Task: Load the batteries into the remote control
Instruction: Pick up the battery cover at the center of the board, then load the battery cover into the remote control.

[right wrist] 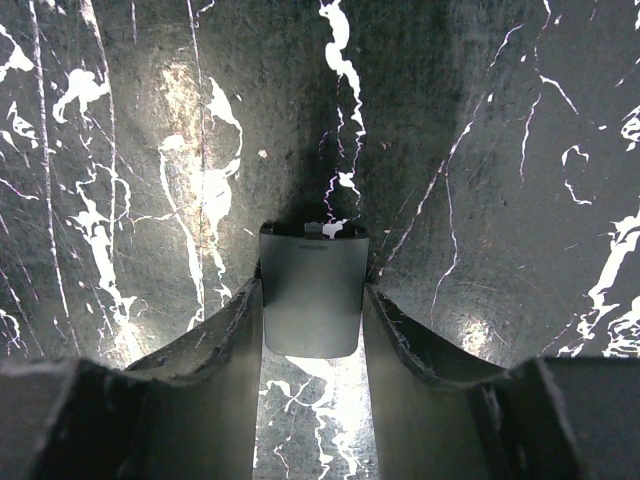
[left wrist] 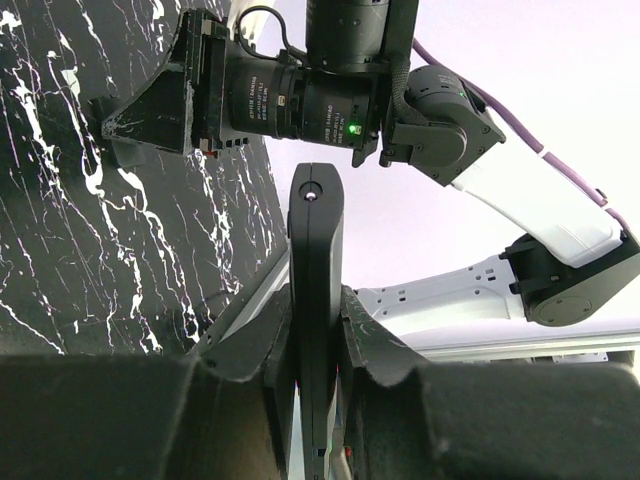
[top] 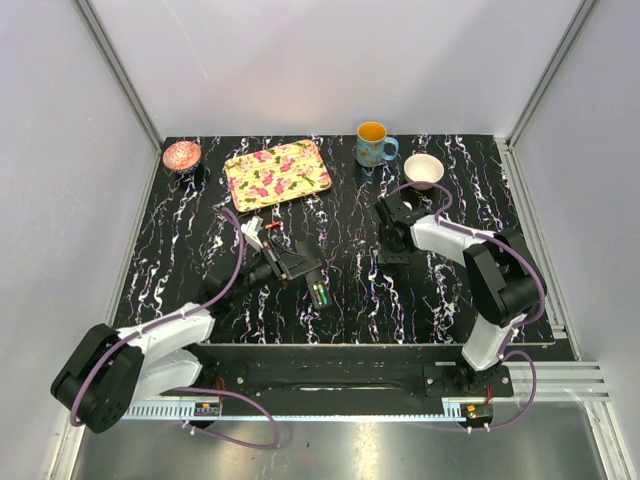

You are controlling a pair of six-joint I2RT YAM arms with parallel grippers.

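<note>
left gripper is clamped on the remote, which sticks out edge-on straight ahead of its fingers, and from above there's a green battery sitting in the end furthest from the jaws. right gripper is squeezing a small black cover between its fingertips, right down at the table

Between the remote control jutting from my left pincer and my right pincer with its small black panel, a strip of bare surface lies open, while the floral tray, mug and white bowl crowd the far edge.
</note>
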